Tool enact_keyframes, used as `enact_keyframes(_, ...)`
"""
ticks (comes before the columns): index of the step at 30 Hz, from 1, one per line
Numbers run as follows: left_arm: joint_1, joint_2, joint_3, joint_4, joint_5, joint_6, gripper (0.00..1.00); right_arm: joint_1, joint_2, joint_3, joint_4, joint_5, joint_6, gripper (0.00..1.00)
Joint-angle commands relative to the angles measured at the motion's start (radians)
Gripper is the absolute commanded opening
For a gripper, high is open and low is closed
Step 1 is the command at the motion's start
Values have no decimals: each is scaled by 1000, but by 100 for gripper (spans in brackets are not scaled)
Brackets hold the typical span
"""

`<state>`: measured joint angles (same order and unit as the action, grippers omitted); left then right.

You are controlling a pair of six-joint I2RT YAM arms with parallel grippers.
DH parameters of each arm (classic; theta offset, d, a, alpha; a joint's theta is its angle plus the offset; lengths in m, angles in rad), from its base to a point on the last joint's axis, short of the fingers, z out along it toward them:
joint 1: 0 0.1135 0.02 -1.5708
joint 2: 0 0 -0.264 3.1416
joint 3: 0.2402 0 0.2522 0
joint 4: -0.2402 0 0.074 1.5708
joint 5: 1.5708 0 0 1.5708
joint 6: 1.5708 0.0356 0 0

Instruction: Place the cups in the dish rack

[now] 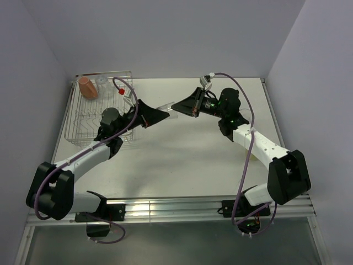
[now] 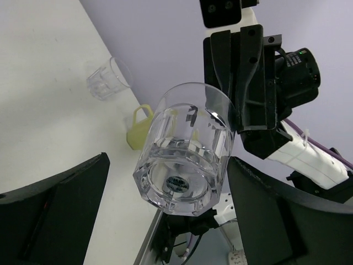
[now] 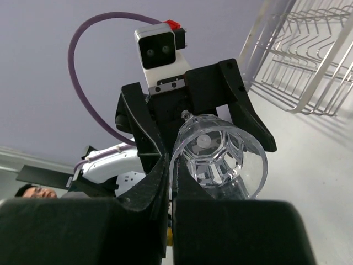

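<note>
Although a small dark round mark [image 2: 176, 181] sits at the centre of its base, it is too small to read, and no other writing shows on the clear tumbler [image 2: 185, 160]. The thick glass is faceted low down and plain at the rim. It hangs between the jaws of the left gripper [image 1: 161, 115], base toward them; they stand wide apart with a gap on either side. The right gripper [image 3: 171, 185] is pinched tight on the rim.

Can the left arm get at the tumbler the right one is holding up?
Likely yes: the clear tumbler sits inside the open left pincer, and the right pincer pinches only its rim.
</note>
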<state>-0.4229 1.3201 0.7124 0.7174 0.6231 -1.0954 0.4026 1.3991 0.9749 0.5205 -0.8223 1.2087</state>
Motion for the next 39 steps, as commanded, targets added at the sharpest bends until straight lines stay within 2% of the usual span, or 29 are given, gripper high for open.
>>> enact_keyframes(1, 1, -7, -7, 116, 38, -31, 93, 8, 8, -15, 148, -41, 60, 0)
enact_keyframes(8, 3, -45, 5, 90, 44, -24, 78, 13, 12, -33, 164, -43, 63, 0)
enact_keyframes(11, 1, -59, 12, 74, 47, -21, 63, 15, 15, -31, 164, -41, 60, 0)
enact_keyframes(13, 1, -62, 18, 68, 52, -20, 46, 18, 15, -25, 156, -37, 57, 0)
enact_keyframes(14, 1, -65, 25, 50, 56, -15, 31, 19, 18, -24, 148, -32, 48, 0)
enact_keyframes(16, 3, -68, 33, 28, 61, -8, 17, 22, 21, -16, 135, -29, 40, 0)
enact_keyframes(17, 3, -73, 41, 5, 64, 0, 3, 24, 23, -15, 133, -28, 37, 0)
enact_keyframes(18, 1, -76, 47, -10, 63, 5, 0, 25, 24, -13, 128, -28, 35, 0)
enact_keyframes(19, 1, -81, 48, -24, 63, 11, 0, 27, 26, -12, 127, -26, 34, 1)
enact_keyframes(22, 1, -108, 73, -105, 53, 51, 0, 30, 24, -2, 96, -12, 3, 18)
enact_keyframes(23, 1, -126, 90, -134, 49, 78, 0, 31, 21, 1, 82, -8, -9, 28)
enact_keyframes(26, 1, -169, 139, -275, 11, 156, 0, 36, 3, 15, 10, 26, -61, 39)
enact_keyframes(31, 12, -225, 249, -617, -110, 293, 0, 35, -35, 45, -137, 98, -165, 42)
enact_keyframes(34, 45, -262, 314, -767, -167, 367, 0, 33, -49, 56, -201, 124, -196, 42)
enact_keyframes(39, 191, -300, 432, -1087, -339, 456, 0, 28, -52, 109, -397, 239, -311, 42)
